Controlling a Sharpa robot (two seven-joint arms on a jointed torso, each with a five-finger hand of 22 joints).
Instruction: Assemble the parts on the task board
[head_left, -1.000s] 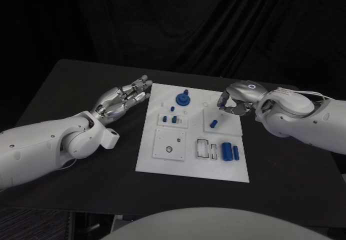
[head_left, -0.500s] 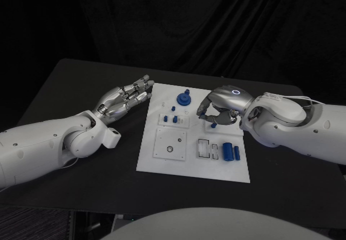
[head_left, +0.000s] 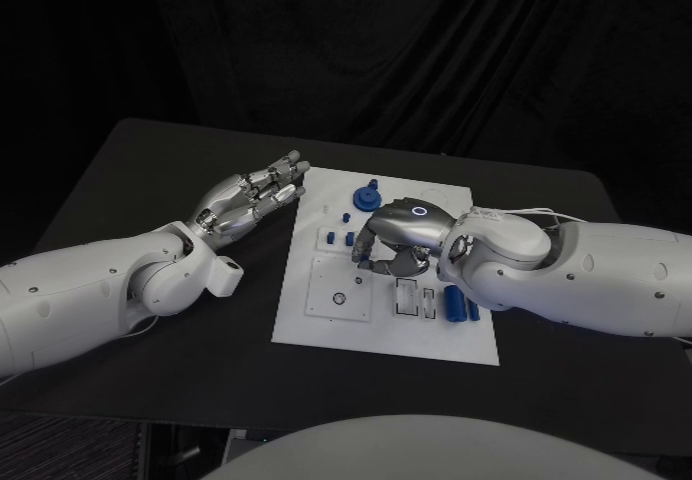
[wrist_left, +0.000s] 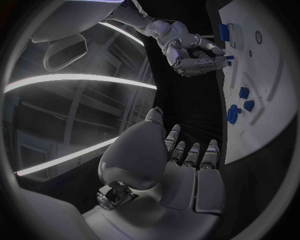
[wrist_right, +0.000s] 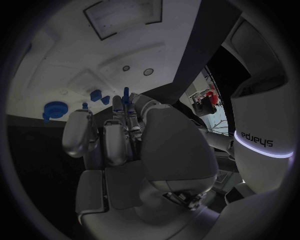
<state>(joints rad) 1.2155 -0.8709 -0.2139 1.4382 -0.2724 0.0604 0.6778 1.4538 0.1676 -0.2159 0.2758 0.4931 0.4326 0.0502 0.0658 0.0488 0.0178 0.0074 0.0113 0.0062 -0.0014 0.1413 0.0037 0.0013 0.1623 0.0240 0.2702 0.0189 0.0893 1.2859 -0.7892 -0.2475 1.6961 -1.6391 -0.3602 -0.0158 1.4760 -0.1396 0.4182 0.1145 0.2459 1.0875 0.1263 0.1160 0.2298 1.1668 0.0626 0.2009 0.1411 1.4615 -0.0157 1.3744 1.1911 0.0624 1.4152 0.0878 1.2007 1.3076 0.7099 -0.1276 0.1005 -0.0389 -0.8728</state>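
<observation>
The white task board lies in the middle of the black table. On it are a round blue part at the far end, several small blue pieces and blue cylinders near the right edge. My right hand hovers over the board's middle with its fingers curled down. It pinches a small blue peg, which the left wrist view shows at its fingertips. My left hand lies open beside the board's left edge, fingers stretched out and holding nothing.
A white square insert with a small hole and two narrow slots sit on the near half of the board. Bare black table surrounds the board. My right forearm covers the board's right edge.
My right hand has moved left from the board's right side to its middle, now covering the spot where a small blue piece stood. The left hand has not moved.
</observation>
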